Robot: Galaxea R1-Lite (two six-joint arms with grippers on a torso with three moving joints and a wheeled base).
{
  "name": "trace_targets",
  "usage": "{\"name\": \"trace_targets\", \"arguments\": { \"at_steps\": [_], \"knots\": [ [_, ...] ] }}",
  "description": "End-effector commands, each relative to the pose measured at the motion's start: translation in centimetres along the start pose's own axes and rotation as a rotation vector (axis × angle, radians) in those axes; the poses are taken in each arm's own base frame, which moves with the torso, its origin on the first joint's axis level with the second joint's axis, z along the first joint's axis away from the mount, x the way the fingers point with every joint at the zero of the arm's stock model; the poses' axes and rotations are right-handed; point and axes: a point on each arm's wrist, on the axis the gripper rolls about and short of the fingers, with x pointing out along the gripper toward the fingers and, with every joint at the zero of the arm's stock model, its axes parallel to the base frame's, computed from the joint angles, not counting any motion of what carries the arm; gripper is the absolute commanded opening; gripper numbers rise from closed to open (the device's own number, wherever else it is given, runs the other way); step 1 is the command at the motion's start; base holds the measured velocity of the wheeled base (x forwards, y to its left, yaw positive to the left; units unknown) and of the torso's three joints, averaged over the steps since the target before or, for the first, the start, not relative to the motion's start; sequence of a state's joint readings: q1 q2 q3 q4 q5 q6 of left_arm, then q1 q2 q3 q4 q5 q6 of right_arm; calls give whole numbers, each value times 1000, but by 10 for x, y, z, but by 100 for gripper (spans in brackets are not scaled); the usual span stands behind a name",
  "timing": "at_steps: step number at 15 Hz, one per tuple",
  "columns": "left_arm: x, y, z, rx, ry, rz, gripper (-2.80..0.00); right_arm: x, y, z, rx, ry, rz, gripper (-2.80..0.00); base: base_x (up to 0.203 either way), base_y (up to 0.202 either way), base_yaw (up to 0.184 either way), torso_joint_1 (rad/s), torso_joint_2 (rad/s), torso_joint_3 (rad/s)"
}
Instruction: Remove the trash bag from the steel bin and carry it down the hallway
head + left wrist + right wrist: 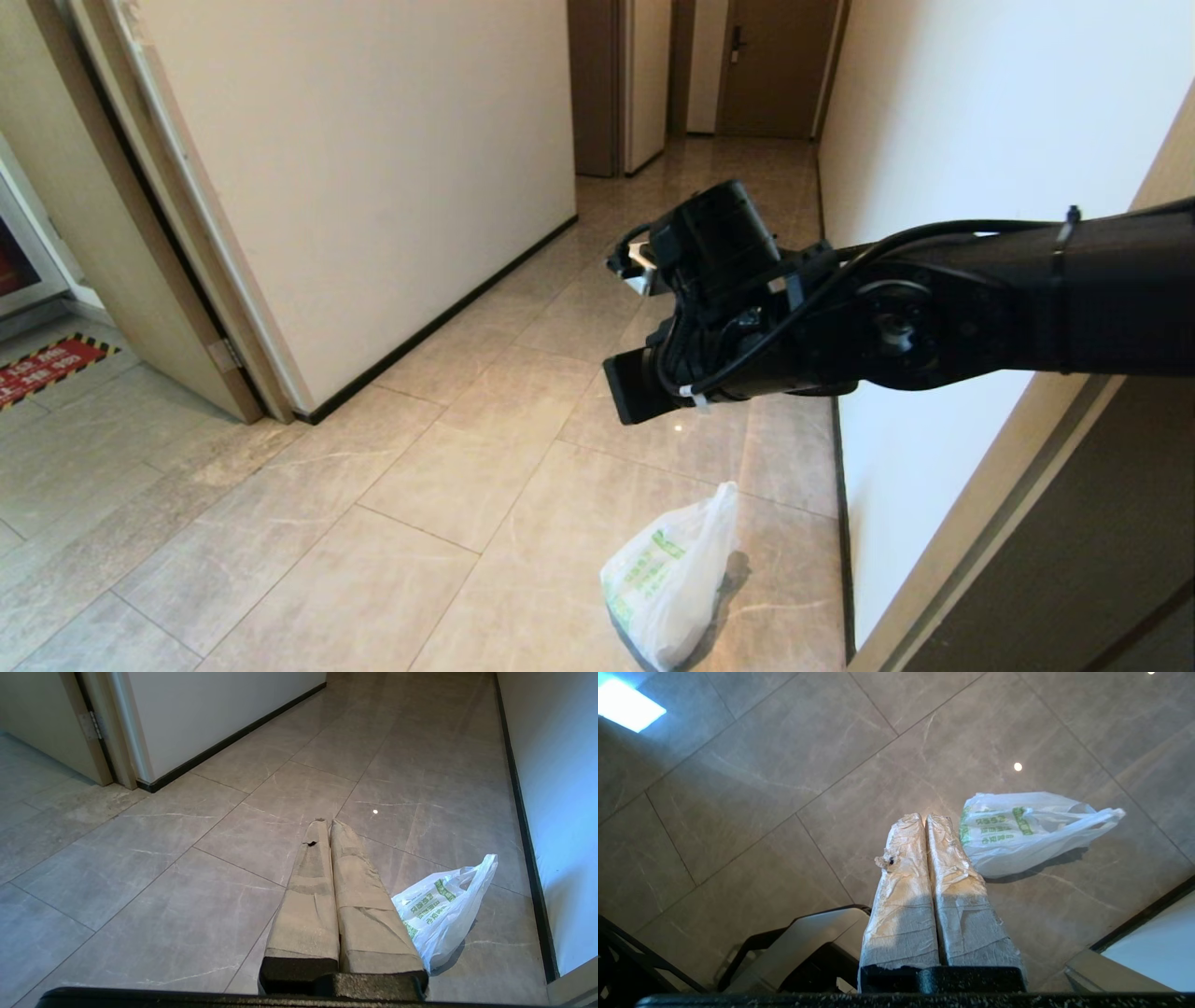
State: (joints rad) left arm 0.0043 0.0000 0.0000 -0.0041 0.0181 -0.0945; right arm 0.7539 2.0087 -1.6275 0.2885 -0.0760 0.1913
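On the hallway floor (448, 485) close to the right-hand baseboard, one trash bag (667, 583) is lying free while the right gripper (924, 821) is hanging above it with jaws pressed together holding nothing and the left gripper (327, 826) likewise; two grippers, one bag, no bin visible; re-grasping would mean opening over the loop handles.

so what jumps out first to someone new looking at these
The thin white plastic carrier bag with green print lies alone on the glossy beige tiled floor, near the right-hand wall's black baseboard. Above it the black right arm reaches across, its tape-wrapped right claw shut and empty. Brown doors close the corridor's far end.
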Motion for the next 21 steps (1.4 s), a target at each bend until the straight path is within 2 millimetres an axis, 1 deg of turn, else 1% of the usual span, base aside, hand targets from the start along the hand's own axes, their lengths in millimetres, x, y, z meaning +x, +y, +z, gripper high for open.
{"name": "trace_targets", "arguments": {
  "at_steps": [1,3,5,7,10,12,13,14,19,21],
  "knots": [
    [0,0,0,-1,-1,1,-280,-31,-7,8,12,-54,-4,-280,0,0,0,0,0,0],
    [0,0,0,-1,-1,1,-280,-46,-11,11,10,-80,-5,-280,0,0,0,0,0,0],
    [0,0,0,-1,-1,1,-280,-59,-10,17,10,-114,3,-280,0,0,0,0,0,0],
    [0,0,0,-1,-1,1,-280,-80,-7,16,2,-137,22,-280,0,0,0,0,0,0],
    [0,0,0,-1,-1,1,-280,-104,-5,-2,-41,-119,56,-280,0,0,0,0,0,0],
    [0,0,0,-1,-1,1,-280,-114,4,-12,-63,-113,94,-280,0,0,0,0,0,0],
    [0,0,0,-1,-1,1,-280,-116,5,-14,-63,-110,97,-280,0,0,0,0,0,0],
    [0,0,0,-1,0,1,-280,-122,4,-18,-63,-112,100,-280,0,0,0,0,0,0],
    [0,0,0,-1,1,1,-280,-189,-9,-39,-55,-210,122,-280,0,0,0,0,0,0],
    [0,0,0,-1,-1,1,-280,-202,-14,-56,-61,-207,120,-280,0,0,0,0,0,0]
  ]
}}
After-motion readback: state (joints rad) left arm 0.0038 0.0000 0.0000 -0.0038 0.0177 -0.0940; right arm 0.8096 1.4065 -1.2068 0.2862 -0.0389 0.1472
